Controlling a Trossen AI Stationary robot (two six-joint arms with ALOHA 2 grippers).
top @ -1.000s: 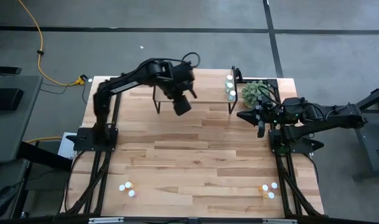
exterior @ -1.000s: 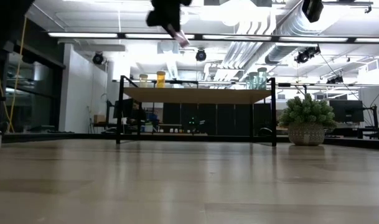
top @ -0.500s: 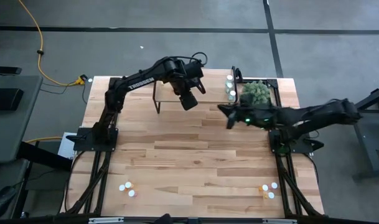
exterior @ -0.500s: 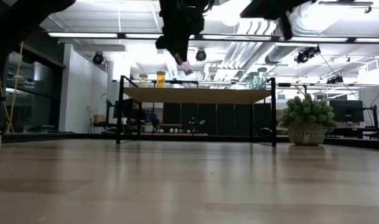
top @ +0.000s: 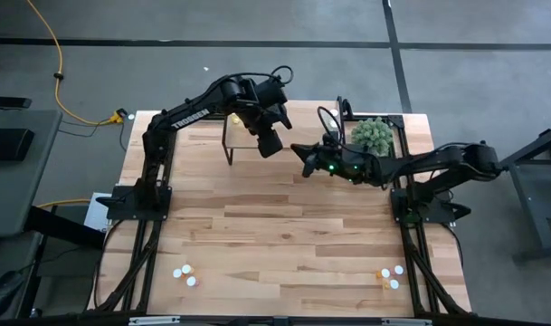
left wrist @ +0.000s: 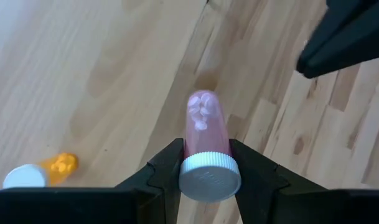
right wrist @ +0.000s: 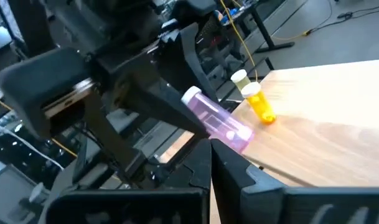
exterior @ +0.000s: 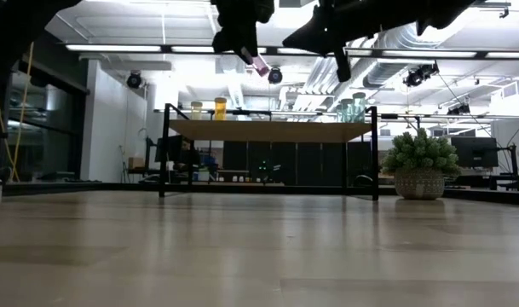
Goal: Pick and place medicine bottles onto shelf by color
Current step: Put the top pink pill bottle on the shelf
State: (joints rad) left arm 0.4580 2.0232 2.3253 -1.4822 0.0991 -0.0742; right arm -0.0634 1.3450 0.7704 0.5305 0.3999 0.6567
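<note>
"TROSSEN" lettering on left arm (top: 189, 116)

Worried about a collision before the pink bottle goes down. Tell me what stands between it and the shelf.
The left gripper holds the pink bottle above the shelf. The right gripper, shut and empty, hangs close beside it over the shelf's front edge. That arm is one thing near the way down; the shelf top also has two yellow bottles close by.

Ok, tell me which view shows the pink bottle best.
The left wrist view: the pink bottle fills the middle, clamped at its cap end by the left gripper. The right wrist view shows it side-on, the low view as a small pink tip, and the high view hides it under the gripper.
</note>
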